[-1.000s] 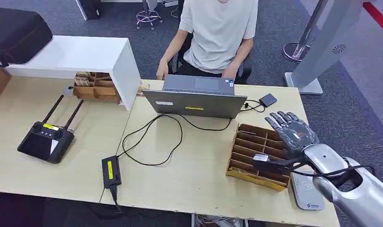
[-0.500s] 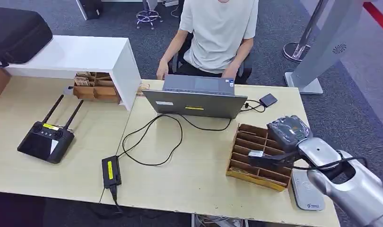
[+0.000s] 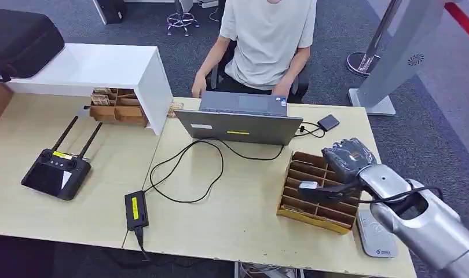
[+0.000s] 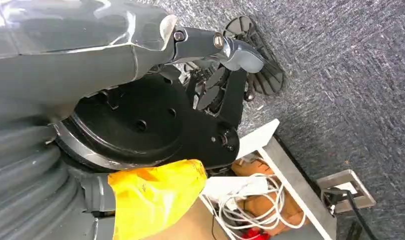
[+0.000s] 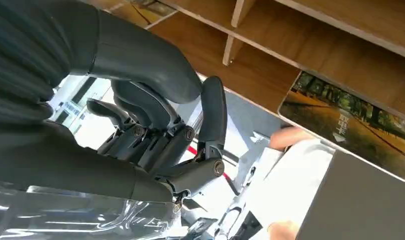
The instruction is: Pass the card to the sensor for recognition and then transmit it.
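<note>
Right arm (image 3: 420, 223) enters from lower right of head view, forearm angled up-left. Right hand (image 3: 349, 156) at right-centre, back up, fingers (image 5: 140, 122) curled in, nothing visible in them. Left hand (image 4: 210, 65) hangs, fingers open.

Desk (image 3: 232, 220): pale wood-grain laminate, smooth, matt.
Slotted rack (image 3: 313, 191): brown wood or stiff board, unvarnished, matt; dividers of the same stuff.
Card (image 5: 353, 125): glossy printed face, smooth, thin plastic by the look of it.
Reader (image 3: 376, 234): light grey plastic, smooth, faint sheen.
Right hand (image 3: 348, 157): dark grey plastic fingers, matt; forearm behind it polished silver, reflective.
Laptop (image 3: 239, 126): grey lid, matt metal or plastic, cannot tell which.
Controller (image 3: 55, 174): black plastic, semi-gloss.
Power brick (image 3: 136, 209): black plastic with a yellow label.
Carpet (image 3: 440, 127): grey, rough, short pile.
Person's shirt (image 3: 268, 40): pale soft cloth.
</note>
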